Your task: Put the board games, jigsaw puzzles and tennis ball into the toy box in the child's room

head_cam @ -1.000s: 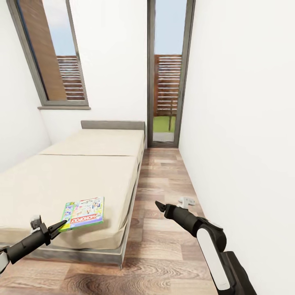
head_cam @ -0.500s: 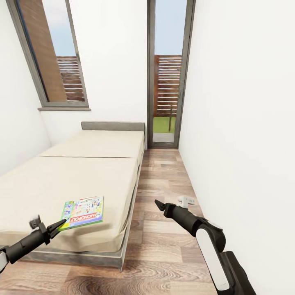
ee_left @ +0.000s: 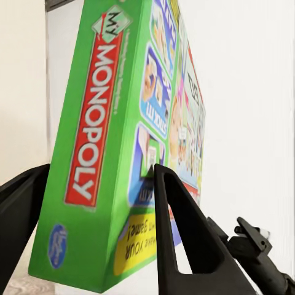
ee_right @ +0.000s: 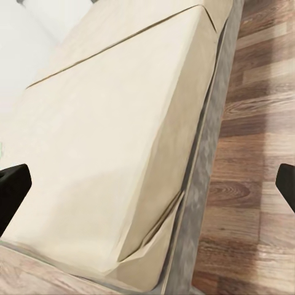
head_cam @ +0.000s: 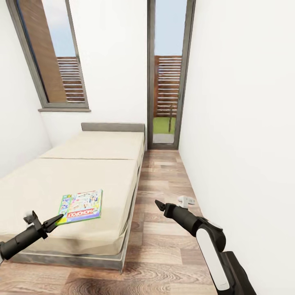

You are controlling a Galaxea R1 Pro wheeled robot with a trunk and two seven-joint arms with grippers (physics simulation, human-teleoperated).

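The flat green-and-white "Monopoly" board game box (head_cam: 80, 206) is held by the left gripper just above the plain beige mattress of the low bed (head_cam: 94, 164), close to the mattress's near edge and a little in from its floor-side edge, its cover face up and its sides slightly skewed to the bed's edges. The left gripper (head_cam: 56, 219) reaches in from the near side at the box's near left corner; in the left wrist view its two dark tapered fingers (ee_left: 181, 233) stand spread on either side of the box's (ee_left: 117, 141) green printed edge, with the box between them. The right gripper (head_cam: 159, 205) hangs over the wood-plank floor (head_cam: 164, 229) in the strip between the bed's dark grey frame and the white right-hand wall (head_cam: 241, 123); its finger tips (ee_right: 12, 190) sit at opposite borders of the right wrist view, wide apart with nothing between them. That floor strip runs clear toward the tall dark-framed glass door (head_cam: 167, 73). The mattress surface is smooth and matte, creased at its near corner, and a low grey headboard (head_cam: 112, 125) closes the far end beneath a dark-framed window (head_cam: 49, 57).
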